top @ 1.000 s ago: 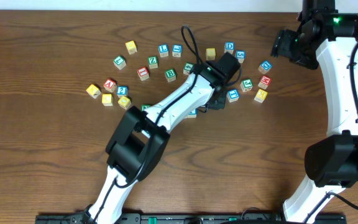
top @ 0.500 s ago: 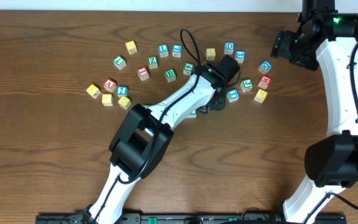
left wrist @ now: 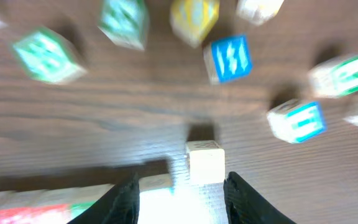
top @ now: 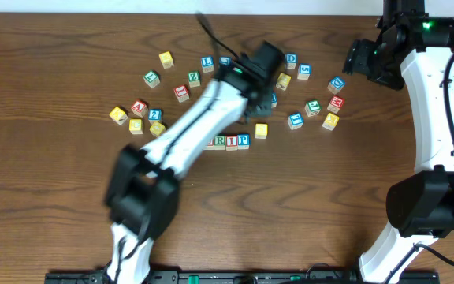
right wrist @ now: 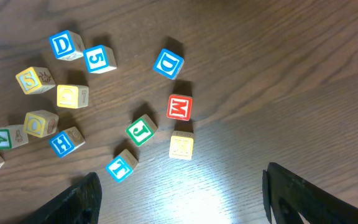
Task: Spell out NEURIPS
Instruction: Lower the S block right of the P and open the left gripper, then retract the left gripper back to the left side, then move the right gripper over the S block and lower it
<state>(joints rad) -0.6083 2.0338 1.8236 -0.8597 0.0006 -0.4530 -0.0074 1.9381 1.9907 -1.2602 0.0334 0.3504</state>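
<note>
My row of blocks (top: 227, 142) lies mid-table, its right end reading R, I, P. A yellow block (top: 261, 130) sits just right of it, apart. My left gripper (left wrist: 180, 182) hangs over that block, fingers spread and empty. Loose blocks (top: 152, 78) curve along the far side. My right gripper (right wrist: 188, 196) gapes wide above the right-hand cluster.

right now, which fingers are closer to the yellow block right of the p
Left. The left fingers hang right by the yellow block, which lies just ahead of their tips. The right fingers are far off to its right, beyond the M block.
</note>
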